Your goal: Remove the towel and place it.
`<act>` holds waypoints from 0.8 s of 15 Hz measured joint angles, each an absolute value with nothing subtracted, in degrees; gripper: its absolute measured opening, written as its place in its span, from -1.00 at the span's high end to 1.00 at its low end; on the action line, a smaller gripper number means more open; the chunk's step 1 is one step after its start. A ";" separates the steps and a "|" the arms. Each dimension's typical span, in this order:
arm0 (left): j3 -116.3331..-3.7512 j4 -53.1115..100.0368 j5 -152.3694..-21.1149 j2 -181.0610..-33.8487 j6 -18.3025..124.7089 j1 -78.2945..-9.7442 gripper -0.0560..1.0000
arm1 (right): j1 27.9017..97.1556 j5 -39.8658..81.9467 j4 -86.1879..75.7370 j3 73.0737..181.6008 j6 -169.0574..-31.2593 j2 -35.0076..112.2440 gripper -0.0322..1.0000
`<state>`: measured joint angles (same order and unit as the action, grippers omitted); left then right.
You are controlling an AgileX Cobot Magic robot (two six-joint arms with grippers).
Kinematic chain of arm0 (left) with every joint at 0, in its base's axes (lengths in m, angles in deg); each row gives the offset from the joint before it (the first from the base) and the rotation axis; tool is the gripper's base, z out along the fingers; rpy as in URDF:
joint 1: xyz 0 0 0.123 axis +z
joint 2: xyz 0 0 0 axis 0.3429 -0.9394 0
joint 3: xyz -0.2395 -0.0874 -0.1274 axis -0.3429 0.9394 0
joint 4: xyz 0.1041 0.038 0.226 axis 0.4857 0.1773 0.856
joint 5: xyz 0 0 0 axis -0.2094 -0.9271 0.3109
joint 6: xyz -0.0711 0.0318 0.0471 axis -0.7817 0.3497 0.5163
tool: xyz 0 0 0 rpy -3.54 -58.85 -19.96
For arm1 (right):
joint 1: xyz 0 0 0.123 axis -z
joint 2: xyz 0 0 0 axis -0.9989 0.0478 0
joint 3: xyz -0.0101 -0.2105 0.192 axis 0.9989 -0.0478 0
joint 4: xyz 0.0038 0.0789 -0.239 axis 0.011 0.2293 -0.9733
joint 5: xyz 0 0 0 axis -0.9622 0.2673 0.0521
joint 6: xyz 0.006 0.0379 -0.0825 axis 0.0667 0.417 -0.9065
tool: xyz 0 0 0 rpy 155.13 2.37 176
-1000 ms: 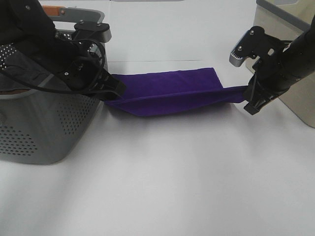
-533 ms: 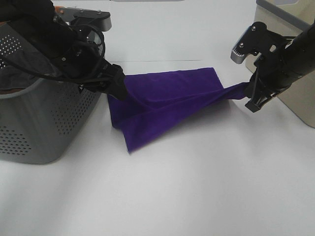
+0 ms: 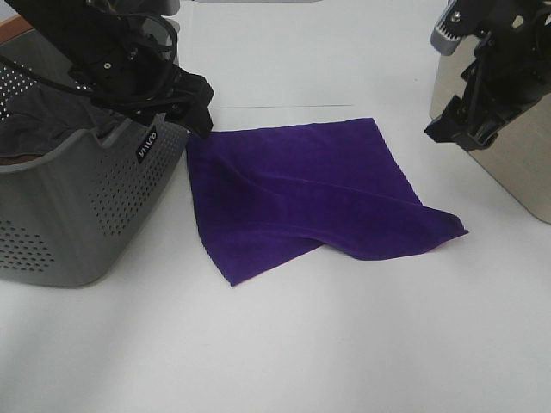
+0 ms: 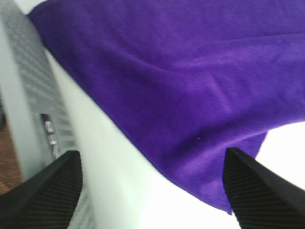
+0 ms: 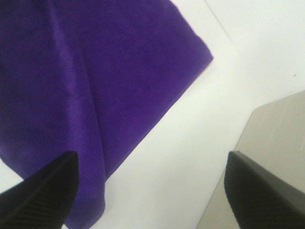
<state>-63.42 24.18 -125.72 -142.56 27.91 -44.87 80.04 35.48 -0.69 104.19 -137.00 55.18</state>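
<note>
The deep purple towel (image 3: 310, 194) lies spread on the white table, slightly rumpled, with a fold along its near right corner. It fills most of the left wrist view (image 4: 190, 81) and of the right wrist view (image 5: 86, 90). My left gripper (image 3: 200, 114) is open and empty, raised above the towel's far left corner beside the grey basket (image 3: 77, 215). My right gripper (image 3: 456, 129) is open and empty, lifted clear of the towel at the far right. Nothing holds the towel.
The grey perforated basket holds a dark brownish-grey cloth (image 3: 43, 120) at the left. A beige box (image 3: 508, 163) stands at the right edge behind my right gripper and shows in the right wrist view (image 5: 267, 152). White tabletop (image 3: 301, 344) lies in front of the towel.
Both grippers let go of the towel and lifted away, the left up and back, the right straight up. The towel dropped from stretched between them to lying flat on the table.
</note>
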 joint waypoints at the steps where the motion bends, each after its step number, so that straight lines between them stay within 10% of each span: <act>1: -63.48 24.70 -125.20 -142.56 26.65 -44.12 -0.51 | 80.04 34.22 -0.69 104.19 -135.91 53.52 -0.53; 12: -68.75 18.17 -126.40 -141.07 28.25 -31.11 -0.51 | 80.04 31.07 -0.63 104.19 -124.39 45.21 -0.53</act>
